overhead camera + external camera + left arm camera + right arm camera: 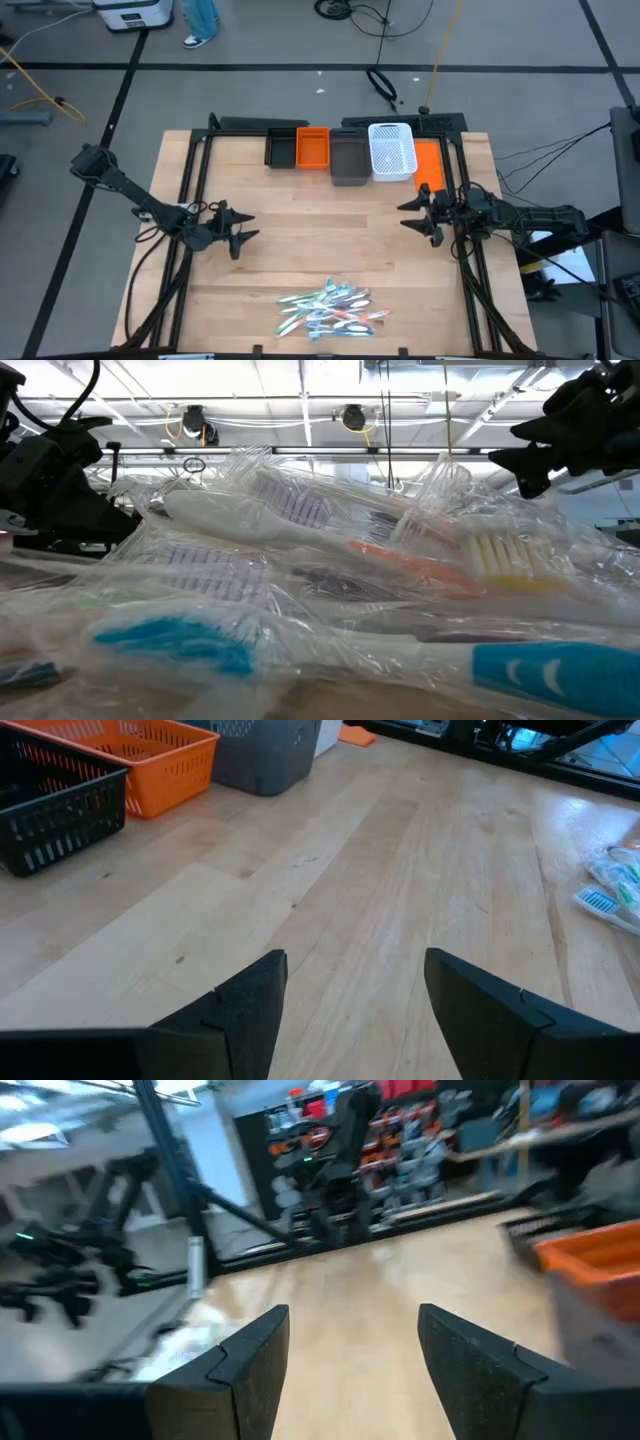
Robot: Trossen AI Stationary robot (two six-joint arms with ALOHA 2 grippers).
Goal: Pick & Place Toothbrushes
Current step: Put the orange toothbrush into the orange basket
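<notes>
Both grippers hang empty with fingers spread – the left gripper (240, 232) over the table's left side, the right gripper (424, 213) near the right edge. The wrapped toothbrushes (331, 308) lie in one heap at the front edge, well apart from the bins (349, 152) at the back. No picking is started, I judge; next, one arm must descend to the heap and pinch a single brush.

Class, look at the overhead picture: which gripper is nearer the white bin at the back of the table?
The right. The right gripper hovers just in front of the white bin, slightly to its right; the left gripper is well across the table toward the left.
</notes>
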